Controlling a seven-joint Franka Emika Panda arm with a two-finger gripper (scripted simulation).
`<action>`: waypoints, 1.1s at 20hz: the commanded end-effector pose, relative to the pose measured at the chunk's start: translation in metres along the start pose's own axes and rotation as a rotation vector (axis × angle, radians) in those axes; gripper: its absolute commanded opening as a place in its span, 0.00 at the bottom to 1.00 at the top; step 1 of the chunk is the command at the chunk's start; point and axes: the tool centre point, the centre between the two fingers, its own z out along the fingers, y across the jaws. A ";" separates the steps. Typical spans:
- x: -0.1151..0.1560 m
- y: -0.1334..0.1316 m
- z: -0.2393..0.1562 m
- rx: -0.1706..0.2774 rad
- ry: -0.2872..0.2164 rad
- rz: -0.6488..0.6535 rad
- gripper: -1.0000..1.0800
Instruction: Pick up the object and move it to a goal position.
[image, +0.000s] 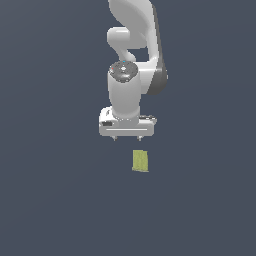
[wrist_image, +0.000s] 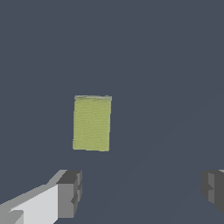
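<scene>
The white arm (image: 132, 60) hung down from the top of the exterior view, its wrist pointing straight at the counter (image: 50, 200), a flat, dark blue-grey surface that filled both views. The tool (image: 128, 138) sat at the arm's lower end, a wide white bar with only two short stubs showing beneath it in the exterior view.

In the wrist view the two grey fingers (wrist_image: 70, 192) stood wide apart, one at each side of the picture, with bare counter between them. The tool was spread far open and had hold of nothing.

The block (image: 140, 161), small, yellow-green and matte, lay on the counter just below the tool in the exterior view and slightly toward the exterior view's right of the tool's middle. A clear strip of counter showed between the block's upper edge and the tool's underside; they were apart, not touching. In the wrist view the block (wrist_image: 92, 124) appeared as a plain upright rectangle, its long edges nearly straight and only a little tilted, nearer one finger's side than the other, and it was much narrower than the gap between them.

All four edges of the block were free, with open counter on every side.
</scene>
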 end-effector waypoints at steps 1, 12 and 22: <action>0.000 0.000 0.000 0.000 0.000 0.000 0.96; 0.003 -0.034 0.004 -0.001 0.001 -0.063 0.96; 0.008 -0.037 0.019 -0.004 0.000 -0.047 0.96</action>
